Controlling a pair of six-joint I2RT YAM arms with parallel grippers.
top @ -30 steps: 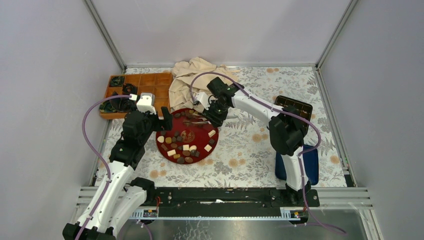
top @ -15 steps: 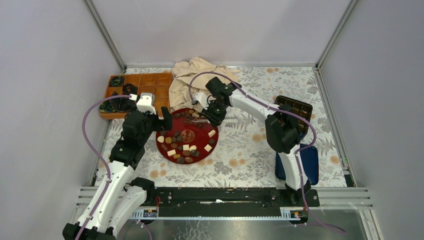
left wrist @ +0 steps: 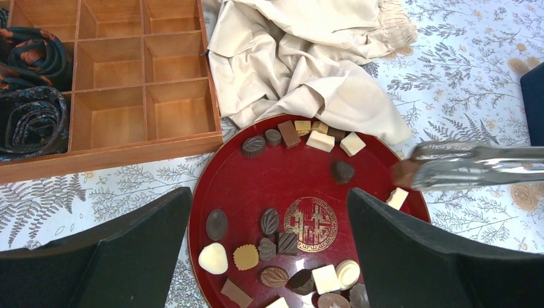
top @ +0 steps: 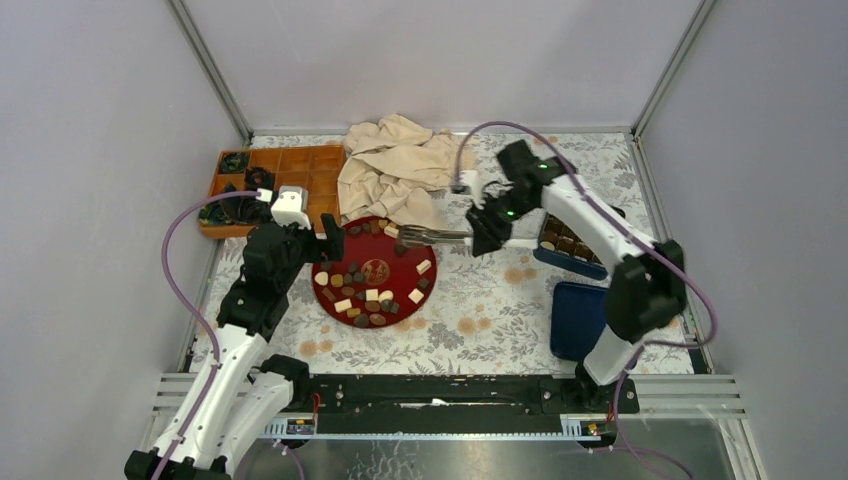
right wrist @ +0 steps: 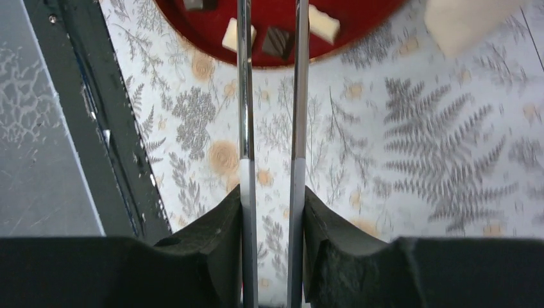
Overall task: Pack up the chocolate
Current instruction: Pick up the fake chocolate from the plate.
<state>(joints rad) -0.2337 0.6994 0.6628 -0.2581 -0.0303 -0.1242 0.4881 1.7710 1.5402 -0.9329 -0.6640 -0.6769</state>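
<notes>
**Top view.** The right pincer (top: 487, 232) is clamping the handle end of the metal tongs (top: 432, 235). The tong tips are lying over the far-right rim of the red plate (top: 393, 265). Most of the chocolate (top: 365, 300) is sitting on that plate, and more is filling the compartment box (top: 572, 243) just right of the pincer. The left pincer (top: 300, 242) is hanging wide open over the plate's left side, gripping nothing.

**Left wrist view.** A brown piece (left wrist: 403, 173) is showing at the tong tips. It is blurred but looks pinched, just above a cream piece (left wrist: 398, 197) at the plate's right rim.

**Right wrist view.** The fingers (right wrist: 218, 244) are pressing both tong arms inward. The tips are out of frame.

**Judgement.** One piece is being transferred from plate to box. The next move calls for holding the squeeze steady, swinging over a free cell and lowering before easing off. Which cells are free cannot be told.
</notes>
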